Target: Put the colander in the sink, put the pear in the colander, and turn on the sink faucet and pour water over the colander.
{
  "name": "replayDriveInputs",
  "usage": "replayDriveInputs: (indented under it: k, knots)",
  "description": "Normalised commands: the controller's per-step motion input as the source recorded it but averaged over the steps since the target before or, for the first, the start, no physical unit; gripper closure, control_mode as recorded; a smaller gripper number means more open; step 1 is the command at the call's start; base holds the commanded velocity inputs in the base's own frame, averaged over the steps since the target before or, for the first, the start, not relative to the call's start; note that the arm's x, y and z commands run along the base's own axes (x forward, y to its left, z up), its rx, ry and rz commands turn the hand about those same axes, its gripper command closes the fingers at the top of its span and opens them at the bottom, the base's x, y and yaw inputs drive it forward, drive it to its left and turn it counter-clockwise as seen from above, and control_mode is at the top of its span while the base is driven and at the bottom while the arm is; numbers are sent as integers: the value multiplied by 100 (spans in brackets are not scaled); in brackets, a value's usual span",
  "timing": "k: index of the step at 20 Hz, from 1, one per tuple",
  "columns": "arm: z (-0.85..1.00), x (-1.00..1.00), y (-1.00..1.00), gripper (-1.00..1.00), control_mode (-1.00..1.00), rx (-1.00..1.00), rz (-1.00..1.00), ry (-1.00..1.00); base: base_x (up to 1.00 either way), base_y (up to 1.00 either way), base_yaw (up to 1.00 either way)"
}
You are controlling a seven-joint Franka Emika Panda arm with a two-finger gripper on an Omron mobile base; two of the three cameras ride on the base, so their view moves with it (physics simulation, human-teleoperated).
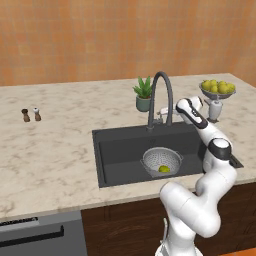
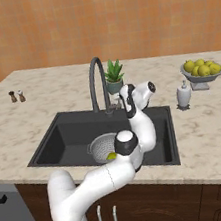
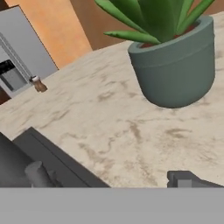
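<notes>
While the colander [image 1: 161, 161] sits upright on the floor of the black sink [image 1: 120, 150], toward the front right of the basin, the pear [image 1: 163, 169] lies inside it against the near wall; from the right base view the same colander [image 2: 102, 147] is partly covered by the arm's elbow, with only a sliver of the pear [image 2: 111, 156] visible. The sink faucet [image 1: 161, 97] rises from the counter just behind the basin, its arched spout curving forward over the sink. The gripper [image 1: 164, 110] is raised at the rear edge of the sink, just right of the faucet's stem and near its base, its jaws spread wide and grasping nothing. From the hand view, one dark fingertip [image 3: 186, 179] appears at the lower right over the marbled counter [image 3: 113, 127], with the potted plant [image 3: 175, 61] standing close ahead. Behind the faucet stands that potted plant [image 1: 143, 94]; to the right are a white soap dispenser [image 1: 215, 109] and a footed bowl of yellow fruit [image 1: 218, 89]. Two small shakers [image 1: 31, 115] stand close together on the left of the counter.
</notes>
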Motion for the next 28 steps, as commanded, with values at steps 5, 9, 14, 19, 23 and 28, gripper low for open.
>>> replayDriveInputs:
  k: [5,9,14,19,23,28]
  knots:
    - [-9,-3,-37,-100,-100,0,0,-8,0,0,0]
    - [-43,18,-13,-100,-100,-7,0,-3,0,0,0]
    - [-53,30,0,-100,-100,-8,-1,0,0,0,0]
    - [-86,-17,-17,-100,-100,-9,0,0,0,0,0]
    - [-16,0,-58,-100,-100,3,15,-7,0,0,0]
    - [-42,12,-65,-100,-100,6,43,-14,0,0,0]
